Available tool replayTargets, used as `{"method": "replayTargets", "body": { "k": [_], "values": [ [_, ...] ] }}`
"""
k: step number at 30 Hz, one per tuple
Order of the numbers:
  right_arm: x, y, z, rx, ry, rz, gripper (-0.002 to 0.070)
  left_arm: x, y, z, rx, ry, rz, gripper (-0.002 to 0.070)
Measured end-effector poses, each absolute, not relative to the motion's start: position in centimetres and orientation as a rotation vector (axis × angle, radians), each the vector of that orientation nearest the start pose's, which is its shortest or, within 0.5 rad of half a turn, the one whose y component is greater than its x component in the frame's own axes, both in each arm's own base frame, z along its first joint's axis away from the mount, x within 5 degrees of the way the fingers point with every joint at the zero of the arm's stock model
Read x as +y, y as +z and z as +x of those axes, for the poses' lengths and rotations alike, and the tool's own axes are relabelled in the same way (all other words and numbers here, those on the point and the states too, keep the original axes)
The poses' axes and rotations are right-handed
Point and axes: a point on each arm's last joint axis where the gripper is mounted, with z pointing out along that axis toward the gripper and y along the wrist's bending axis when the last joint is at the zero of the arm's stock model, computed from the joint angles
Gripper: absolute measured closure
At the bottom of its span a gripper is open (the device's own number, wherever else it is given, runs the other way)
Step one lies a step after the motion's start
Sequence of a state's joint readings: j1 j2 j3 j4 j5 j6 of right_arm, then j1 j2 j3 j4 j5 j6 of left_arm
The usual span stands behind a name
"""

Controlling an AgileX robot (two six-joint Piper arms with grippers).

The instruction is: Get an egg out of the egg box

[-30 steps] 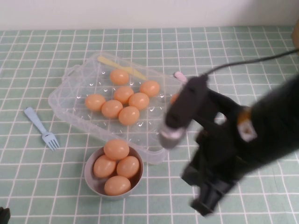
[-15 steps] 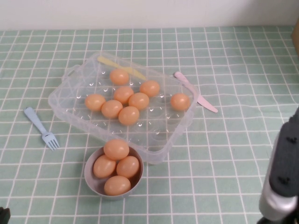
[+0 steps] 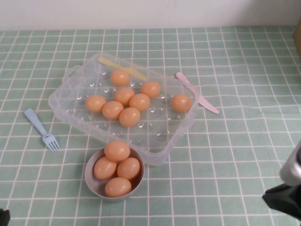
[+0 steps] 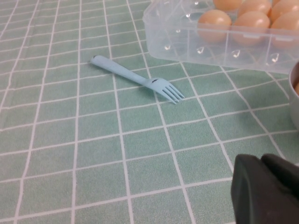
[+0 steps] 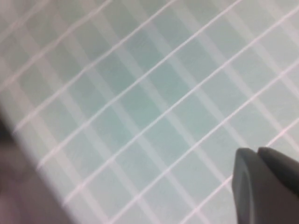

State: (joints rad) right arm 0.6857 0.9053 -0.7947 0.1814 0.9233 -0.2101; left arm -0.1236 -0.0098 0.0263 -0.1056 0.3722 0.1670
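The clear plastic egg box [image 3: 160, 136] lies left of the table's middle and holds several orange-tan eggs in a cluster. One more egg [image 3: 181, 102] sits alone near the box's right end. The box [image 4: 187, 32] and some eggs [image 4: 214, 21] also show in the left wrist view. My right gripper [image 3: 284, 200] is at the bottom right corner, far from the box; in its wrist view it [image 5: 256, 156] is shut and empty over bare cloth. My left gripper [image 4: 259, 161] is shut and empty, low at the near left corner [image 3: 2, 217].
A small grey bowl [image 3: 91, 183] with several eggs stands just in front of the box. A blue fork [image 3: 42, 129] lies left of the box. A pink knife [image 3: 195, 92] lies at its right, and a yellow knife [image 3: 122, 67] rests in its far side.
My right arm has drawn back from over the table's middle to the bottom right corner. The eggs, box and bowl have not moved.
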Motion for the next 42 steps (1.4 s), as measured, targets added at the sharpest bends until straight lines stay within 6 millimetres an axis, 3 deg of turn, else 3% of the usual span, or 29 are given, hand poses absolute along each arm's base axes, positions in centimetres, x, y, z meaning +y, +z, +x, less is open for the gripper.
{"method": "replayTargets", "body": {
  "k": [3, 8, 14, 18, 23, 32, 42],
  "values": [
    [8.6, 29.2, 11.5, 2.321, 0.413, -0.781, 0.0692, -1.0, 17.2, 5.2, 1.859, -0.074, 0.206, 0.0678],
    [4.3, 24.9, 9.4, 2.240, 0.283, -0.473, 0.0692, -1.0, 17.2, 5.2, 1.859, -0.074, 0.206, 0.0678],
    [1.9, 22.6, 6.9, 1.969, 0.174, -0.229, 0.0692, -1.0, 17.2, 5.2, 1.859, -0.074, 0.206, 0.0678],
    [1.2, 21.6, 5.9, 1.793, 0.129, -0.148, 0.0692, -1.0, 17.2, 5.2, 1.859, -0.074, 0.206, 0.0678],
    [1.0, 19.7, 5.4, 1.701, 0.124, -0.111, 0.0692, -1.0, 17.2, 5.2, 1.859, -0.074, 0.206, 0.0678],
    [1.0, 18.5, 5.5, 1.718, 0.136, -0.097, 0.0692, -1.0, 17.2, 5.2, 1.859, -0.074, 0.206, 0.0678],
    [1.3, 17.2, 5.2, 1.862, 0.159, -0.133, 0.0692, -1.0, 17.2, 5.2, 1.859, -0.074, 0.206, 0.0678]
  ]
}}
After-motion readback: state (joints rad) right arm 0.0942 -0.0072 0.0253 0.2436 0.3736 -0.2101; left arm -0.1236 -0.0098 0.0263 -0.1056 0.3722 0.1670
